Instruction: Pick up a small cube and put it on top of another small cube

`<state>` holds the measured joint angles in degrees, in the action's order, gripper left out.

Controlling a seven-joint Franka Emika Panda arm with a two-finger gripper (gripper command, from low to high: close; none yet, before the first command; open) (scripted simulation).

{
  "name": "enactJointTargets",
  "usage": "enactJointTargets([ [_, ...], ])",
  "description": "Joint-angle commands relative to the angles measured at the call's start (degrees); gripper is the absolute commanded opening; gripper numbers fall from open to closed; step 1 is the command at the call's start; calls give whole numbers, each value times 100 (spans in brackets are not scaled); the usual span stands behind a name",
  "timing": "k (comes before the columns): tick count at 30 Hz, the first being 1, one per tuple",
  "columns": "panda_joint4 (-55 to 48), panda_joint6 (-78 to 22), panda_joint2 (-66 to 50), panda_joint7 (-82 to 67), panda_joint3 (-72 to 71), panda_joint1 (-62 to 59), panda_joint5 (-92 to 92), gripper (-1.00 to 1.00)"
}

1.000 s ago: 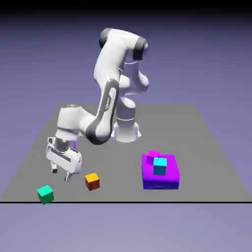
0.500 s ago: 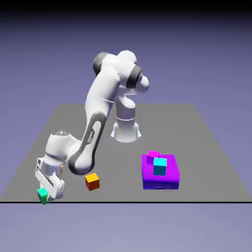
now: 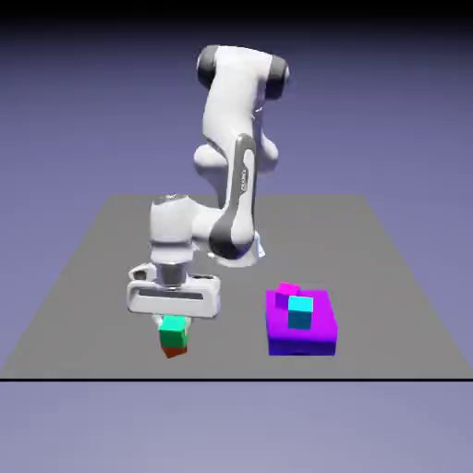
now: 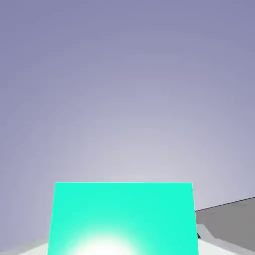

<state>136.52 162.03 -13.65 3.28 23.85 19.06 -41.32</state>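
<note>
One green cube (image 3: 172, 324) clenched in the gripper (image 3: 173, 320), one orange cube (image 3: 175, 347) right under it, one purple block (image 3: 301, 334) off beside.

This is no home or workshop but a rendered simulation scene — a flat grey surface (image 3: 388, 277) floats before a plain blue-violet backdrop, with no walls, furniture or clutter. A smooth white robot arm (image 3: 231, 157) stands on it among plain, untextured blocks: a large purple block (image 3: 300, 337), a cyan cube (image 3: 299, 312), a magenta cube (image 3: 287, 290) — all evenly lit, without wear.
</note>
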Motion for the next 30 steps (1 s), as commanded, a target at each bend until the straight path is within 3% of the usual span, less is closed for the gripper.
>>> enactJointTargets([
  [1,128,-53,208,-210,-98,77,99,-100],
  [11,1404,-617,2284,-2297,-1085,850,1098,-100],
  [20,1120,78,1120,-3948,-1582,905,-802,-100],
  [21,1120,78,1120,-3948,-1582,905,-802,100],
  [30,1471,-647,2394,-2408,-1137,891,1150,100],
])
